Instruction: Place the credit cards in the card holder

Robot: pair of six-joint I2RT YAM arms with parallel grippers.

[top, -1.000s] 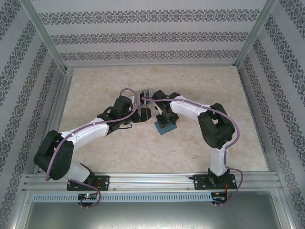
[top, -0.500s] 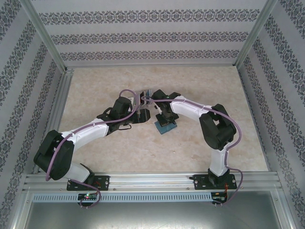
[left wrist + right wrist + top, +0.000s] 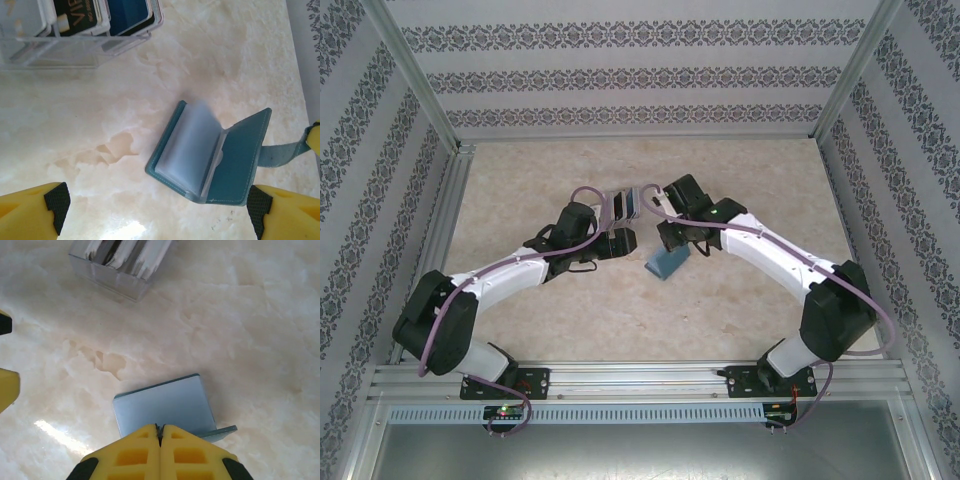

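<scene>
Card holder [image 3: 200,150] lies open on the table [image 3: 75,115], light and floppy. It looks likely to slide, so pin a cover first. Credit cards [image 3: 80,17] sit in the clear stand [image 3: 60,47] beyond it — thin, stiff, slick; pinch a top edge. Left gripper [image 3: 157,212] is spread wide, holder just ahead of its right finger. Right gripper [image 3: 160,429] is clenched on the holder's strap, holding it up off the table.
</scene>
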